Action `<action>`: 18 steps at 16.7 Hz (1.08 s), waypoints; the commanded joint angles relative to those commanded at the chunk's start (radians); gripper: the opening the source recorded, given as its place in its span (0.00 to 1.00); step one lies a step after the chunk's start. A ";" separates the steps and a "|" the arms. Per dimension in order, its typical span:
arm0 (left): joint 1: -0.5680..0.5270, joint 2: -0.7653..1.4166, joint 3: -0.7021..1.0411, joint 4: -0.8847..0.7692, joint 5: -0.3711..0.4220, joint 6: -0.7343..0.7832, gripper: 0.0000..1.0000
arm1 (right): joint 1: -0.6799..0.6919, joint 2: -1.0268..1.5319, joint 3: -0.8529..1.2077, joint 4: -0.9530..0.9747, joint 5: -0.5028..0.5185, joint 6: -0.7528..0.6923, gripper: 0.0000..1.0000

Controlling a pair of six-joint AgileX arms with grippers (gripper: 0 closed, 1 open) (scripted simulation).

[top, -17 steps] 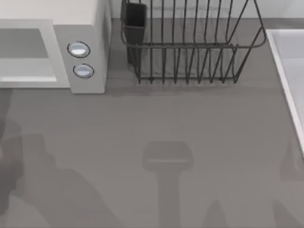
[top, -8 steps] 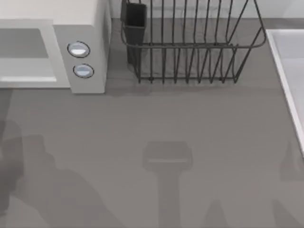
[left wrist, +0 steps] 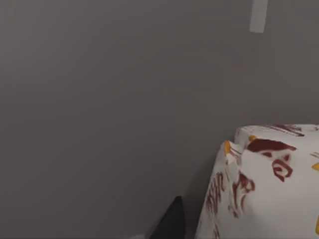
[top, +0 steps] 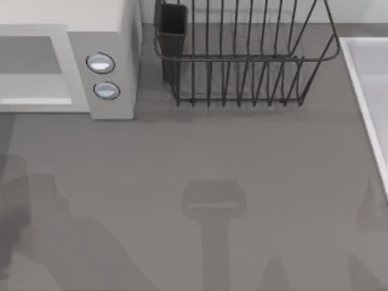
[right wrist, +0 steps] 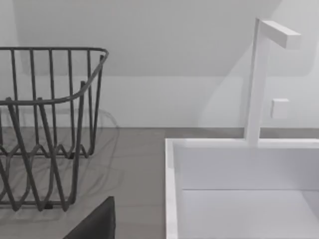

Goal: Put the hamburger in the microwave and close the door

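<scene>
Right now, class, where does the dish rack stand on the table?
In the top view the dish rack stands at the table's far edge, between the microwave on its left and the white sink on its right.

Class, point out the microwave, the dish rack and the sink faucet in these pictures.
microwave (top: 112, 27), top view, white top right corner.
dish rack (top: 242, 58), top view, front rim wire.
sink faucet (right wrist: 255, 84), right wrist view, upright white post.

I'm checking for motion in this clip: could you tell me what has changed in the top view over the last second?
Nothing visibly changed. The large white boxy microwave with two round silver-blue knobs, the dark wire dish rack and the white sink sit where they did, and the shadows on the grey table barely shift.
</scene>
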 joint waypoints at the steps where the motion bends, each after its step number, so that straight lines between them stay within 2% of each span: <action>1: 0.000 0.000 0.000 0.000 0.000 0.000 0.02 | 0.000 0.000 0.000 0.000 0.000 0.000 1.00; 9: 0.000 0.000 0.000 0.000 0.000 0.000 0.00 | 0.000 0.000 0.000 0.000 0.000 0.000 1.00; 10: -0.002 -0.064 0.022 -0.085 0.000 -0.024 0.00 | 0.000 0.000 0.000 0.000 0.000 0.000 1.00; 13: -0.001 -0.074 0.045 -0.121 0.000 -0.023 0.00 | 0.000 0.000 0.000 0.000 0.000 0.000 1.00; 18: -0.004 -0.140 0.161 -0.310 0.000 -0.021 0.00 | 0.000 0.000 0.000 0.000 0.000 0.000 1.00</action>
